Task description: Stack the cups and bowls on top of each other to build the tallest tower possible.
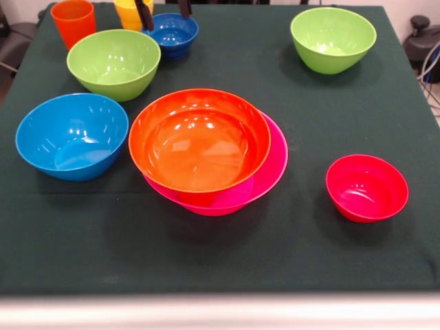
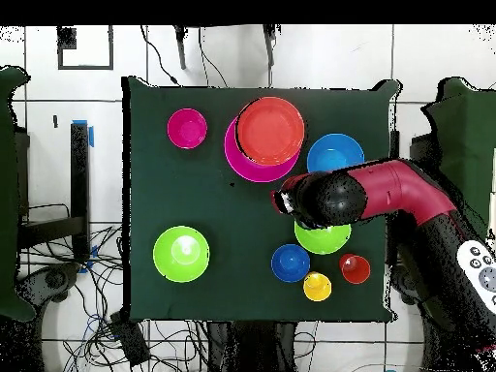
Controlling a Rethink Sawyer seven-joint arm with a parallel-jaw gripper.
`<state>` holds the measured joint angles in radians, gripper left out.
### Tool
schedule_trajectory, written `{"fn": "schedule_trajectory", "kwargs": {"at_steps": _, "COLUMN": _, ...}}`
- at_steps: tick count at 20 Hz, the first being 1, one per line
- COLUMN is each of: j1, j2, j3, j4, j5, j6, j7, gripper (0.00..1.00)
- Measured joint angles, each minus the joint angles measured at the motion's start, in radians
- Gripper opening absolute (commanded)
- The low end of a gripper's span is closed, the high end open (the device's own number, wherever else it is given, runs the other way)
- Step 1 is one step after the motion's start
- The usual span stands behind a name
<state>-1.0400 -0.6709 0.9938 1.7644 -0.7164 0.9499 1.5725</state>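
An orange bowl [image 1: 199,141] sits tilted inside the wide pink bowl [image 1: 271,172] at mid-table; both show in the overhead view, the orange [image 2: 270,130] over the pink [image 2: 237,160]. A light blue bowl [image 1: 72,136] and a lime green bowl [image 1: 113,63] stand to their left. A second lime green bowl [image 1: 333,39] is at the far right. A small red bowl [image 1: 366,187] is at the near right. A small dark blue bowl [image 1: 172,33], an orange-red cup [image 1: 73,20] and a yellow cup [image 1: 129,15] stand at the far left. My gripper [image 1: 164,10] is open and empty high above the cloth between the dark blue bowl and the wide pink bowl, with only its fingertips showing.
In the overhead view my red arm [image 2: 387,194] reaches in from the right and covers part of a lime green bowl [image 2: 325,237]. The dark green cloth [image 1: 220,254] covers the table. Cables and equipment lie around the table's edges.
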Motion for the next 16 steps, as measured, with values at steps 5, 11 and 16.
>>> {"fn": "schedule_trajectory", "kwargs": {"at_steps": 5, "j1": 0.0, "j2": -0.001, "j3": -0.022, "j4": 0.015, "j5": 0.002, "j6": -0.044, "j7": 0.0, "gripper": 1.0}}
{"fn": "schedule_trajectory", "kwargs": {"at_steps": 11, "j1": 0.003, "j2": -0.011, "j3": -0.046, "j4": 0.035, "j5": 0.011, "j6": -0.07, "j7": 0.0, "gripper": 1.0}}
{"fn": "schedule_trajectory", "kwargs": {"at_steps": 16, "j1": 0.003, "j2": -0.027, "j3": -0.056, "j4": 0.051, "j5": 0.011, "j6": -0.07, "j7": 0.0, "gripper": 1.0}}
